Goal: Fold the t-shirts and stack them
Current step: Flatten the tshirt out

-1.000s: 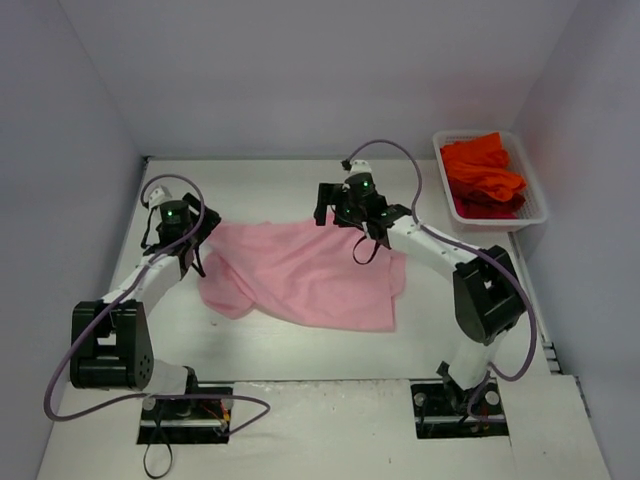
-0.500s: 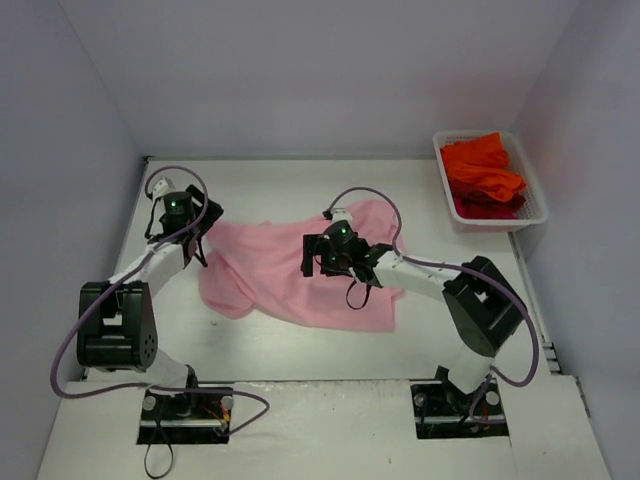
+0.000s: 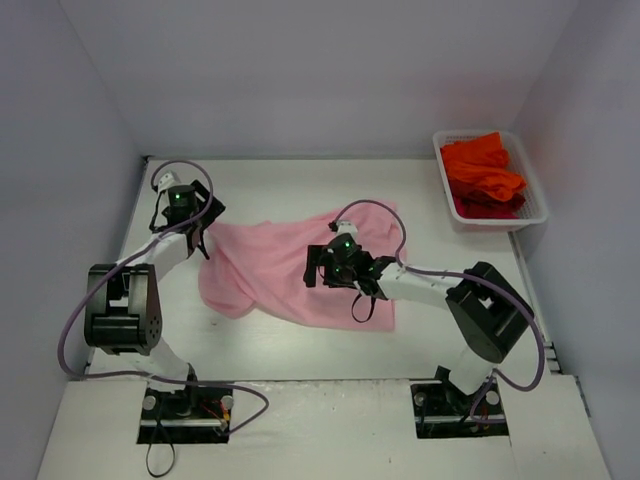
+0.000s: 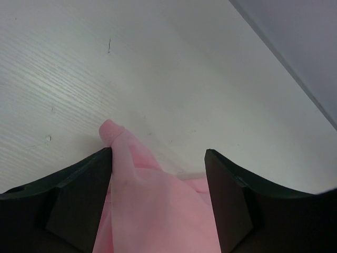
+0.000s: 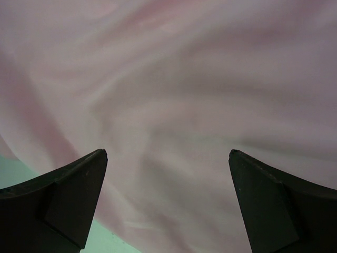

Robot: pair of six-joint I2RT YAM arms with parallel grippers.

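Left tool [image 4: 158,153]: fingers spread. A raised fold of the pink t-shirt [image 4: 152,211] lies between them and touches one finger. Whether the cloth is pinched cannot be told. Position: near the counter's left edge, toward the far side, at the shirt's left end.

Right tool [image 5: 168,153]: fingers spread wide with nothing between them. It points down at rumpled pink cloth, which fills almost all of the wrist view. Position: mid-counter, over the shirt's middle.

Pink t-shirt: one, light pink and thin. It lies crumpled and partly doubled over on the counter [image 3: 280,190]. It runs from beside the left tool across the middle, with its right part under the right arm.

Orange-red t-shirts [image 3: 483,175]: heaped unfolded in the white mesh basket [image 3: 535,205].

White mesh basket: sits at the counter's far right corner, well apart from the pink shirt and from both tools.
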